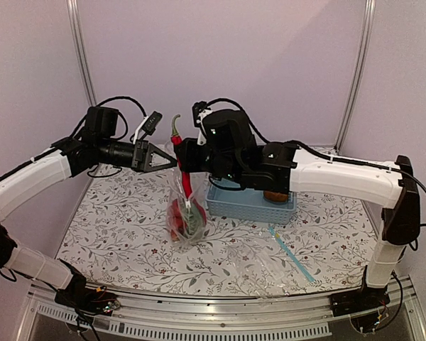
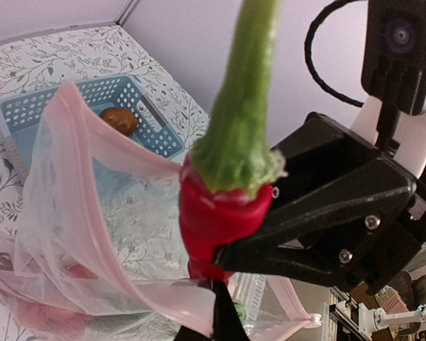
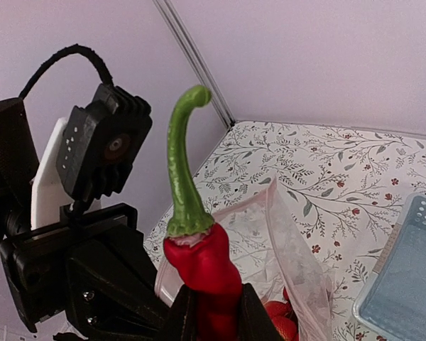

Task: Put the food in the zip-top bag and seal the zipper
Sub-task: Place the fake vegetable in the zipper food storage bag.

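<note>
Looking from the top: chili (image 1: 187, 181), pinched in the right gripper (image 1: 187, 165), hangs at 12 o'clock over the zip-top bag (image 1: 186, 217); left gripper (image 1: 169, 160) nips the bag's mouth.
Left wrist: zipper (image 2: 138, 150) gapes; potato (image 2: 119, 121) sits in basket (image 2: 18, 117) at 10 o'clock.
Right wrist: fruits (image 3: 275, 311) bagged; chili, potato, sealing likely outstanding.

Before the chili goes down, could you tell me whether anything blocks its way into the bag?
Nothing visible does. The right gripper holds the chili at the open mouth of the zip-top bag, held up at its zipper by the left gripper; fruits lie at its bottom.
</note>
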Controlling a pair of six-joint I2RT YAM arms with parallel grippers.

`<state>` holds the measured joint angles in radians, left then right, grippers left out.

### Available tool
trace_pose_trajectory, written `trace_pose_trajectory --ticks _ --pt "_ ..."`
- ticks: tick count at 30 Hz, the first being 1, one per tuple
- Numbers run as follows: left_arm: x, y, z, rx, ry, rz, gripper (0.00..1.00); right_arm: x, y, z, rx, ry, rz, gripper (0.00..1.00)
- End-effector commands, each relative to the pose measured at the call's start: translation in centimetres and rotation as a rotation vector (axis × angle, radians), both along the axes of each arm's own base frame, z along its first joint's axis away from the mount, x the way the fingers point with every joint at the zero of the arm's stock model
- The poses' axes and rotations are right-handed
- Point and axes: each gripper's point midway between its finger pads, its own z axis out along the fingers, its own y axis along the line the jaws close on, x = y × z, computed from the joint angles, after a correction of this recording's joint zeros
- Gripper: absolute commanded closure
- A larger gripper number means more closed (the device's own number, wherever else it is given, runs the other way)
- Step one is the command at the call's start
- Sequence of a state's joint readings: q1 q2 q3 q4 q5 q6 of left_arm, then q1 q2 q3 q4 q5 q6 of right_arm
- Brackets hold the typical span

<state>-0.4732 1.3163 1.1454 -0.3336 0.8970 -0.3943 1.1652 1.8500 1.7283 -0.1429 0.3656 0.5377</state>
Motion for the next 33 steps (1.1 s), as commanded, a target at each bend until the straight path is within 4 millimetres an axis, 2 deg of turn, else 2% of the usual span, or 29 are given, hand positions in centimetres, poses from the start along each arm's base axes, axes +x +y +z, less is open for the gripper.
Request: trace_pose_trajectory --ticks 1,17,19,22,28,33 --pt "-0.4 0.0 0.7 -0.014 -0.038 -0.004 1.00 -0.1 -0.3 -3.8 -0.080 0.059 -0.057 0.89" --pt "-0.1 0.2 0.5 -0.011 -0.027 0.005 1.00 -1.1 -1.5 -7.3 -0.264 0.082 -0.042 0.84" --pt "-0.1 0.2 0.4 -0.010 -0.024 0.006 1.00 -1.2 -1.4 -7.2 -0.262 0.084 -0.034 0.83" --pt "0.0 0.1 0.3 -0.009 -0.022 0.005 1.00 -1.3 -1.3 -6.9 -0.256 0.082 -0.023 0.77" --pt "0.0 0.1 0.2 -0.009 -0.021 0.006 1.00 -1.2 -1.7 -6.0 -0.250 0.066 -0.034 0.59" --pt "0.0 0.1 0.2 -0.009 -0.017 0.004 1.00 -1.4 -1.7 -5.0 -0.233 0.056 -0.022 0.55"
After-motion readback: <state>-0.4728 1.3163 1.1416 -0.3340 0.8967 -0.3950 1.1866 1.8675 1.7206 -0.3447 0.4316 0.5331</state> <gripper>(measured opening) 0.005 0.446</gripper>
